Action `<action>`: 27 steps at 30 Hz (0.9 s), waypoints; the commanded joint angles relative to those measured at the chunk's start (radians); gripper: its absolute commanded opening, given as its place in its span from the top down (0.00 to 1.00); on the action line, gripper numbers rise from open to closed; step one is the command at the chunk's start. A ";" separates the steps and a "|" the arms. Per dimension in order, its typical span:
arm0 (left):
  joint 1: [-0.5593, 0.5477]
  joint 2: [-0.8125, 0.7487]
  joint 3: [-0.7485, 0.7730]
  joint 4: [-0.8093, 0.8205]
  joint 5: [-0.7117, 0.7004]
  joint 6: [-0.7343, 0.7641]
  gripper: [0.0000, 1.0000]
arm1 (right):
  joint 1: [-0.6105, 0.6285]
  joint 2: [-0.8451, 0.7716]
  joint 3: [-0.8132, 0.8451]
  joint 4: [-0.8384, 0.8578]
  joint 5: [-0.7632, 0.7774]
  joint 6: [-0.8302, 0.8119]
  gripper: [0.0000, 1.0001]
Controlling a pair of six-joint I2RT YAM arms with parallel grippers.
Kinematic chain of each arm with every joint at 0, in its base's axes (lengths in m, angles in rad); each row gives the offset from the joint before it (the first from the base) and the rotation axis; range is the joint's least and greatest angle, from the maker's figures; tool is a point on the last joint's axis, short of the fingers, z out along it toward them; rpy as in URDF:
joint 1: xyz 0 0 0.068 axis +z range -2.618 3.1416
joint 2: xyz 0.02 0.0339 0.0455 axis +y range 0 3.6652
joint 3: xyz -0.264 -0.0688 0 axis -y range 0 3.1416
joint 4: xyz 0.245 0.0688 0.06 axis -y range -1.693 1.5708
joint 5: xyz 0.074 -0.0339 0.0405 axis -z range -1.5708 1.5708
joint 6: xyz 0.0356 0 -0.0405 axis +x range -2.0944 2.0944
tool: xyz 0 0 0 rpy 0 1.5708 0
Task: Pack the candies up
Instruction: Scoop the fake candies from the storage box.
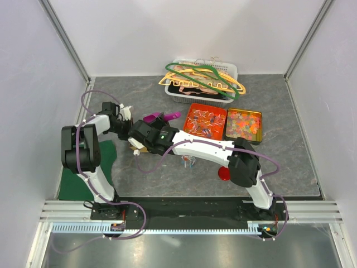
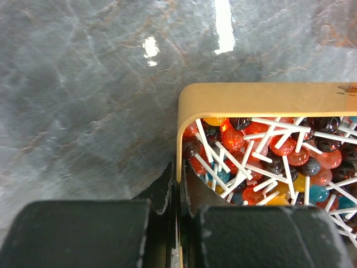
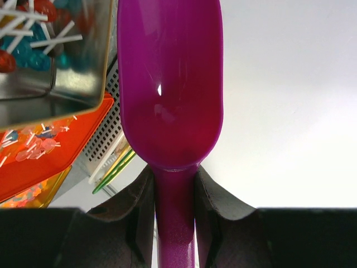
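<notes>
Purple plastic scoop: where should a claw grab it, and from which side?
Grip the purple plastic scoop by its narrow handle, coming from the tail end behind the bowl, jaws closing across the handle's width. The bowl is wide, rounded and should stay free for scooping. The right claw holds it that way.

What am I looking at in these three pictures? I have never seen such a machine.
These are two robot arms at a grey table. One picture looks down from above; the other two are from wrist cameras. The left hand pinches the wall of a gold metal tin full of round sweets on white sticks. The right hand grips a purple plastic scoop, empty. Farther back lie an orange tray and a yellow tray of small sweets, and a white basket of coat hangers.
</notes>
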 commanded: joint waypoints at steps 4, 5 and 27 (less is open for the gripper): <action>0.007 -0.046 0.024 0.038 -0.243 -0.024 0.98 | 0.004 -0.070 -0.038 -0.029 0.045 0.002 1.00; 0.008 -0.058 0.024 0.041 -0.262 -0.028 0.98 | 0.004 -0.071 -0.050 -0.032 0.043 0.003 1.00; 0.005 -0.095 0.027 0.039 -0.480 -0.030 0.98 | 0.013 0.127 -0.067 0.043 0.101 -0.115 1.00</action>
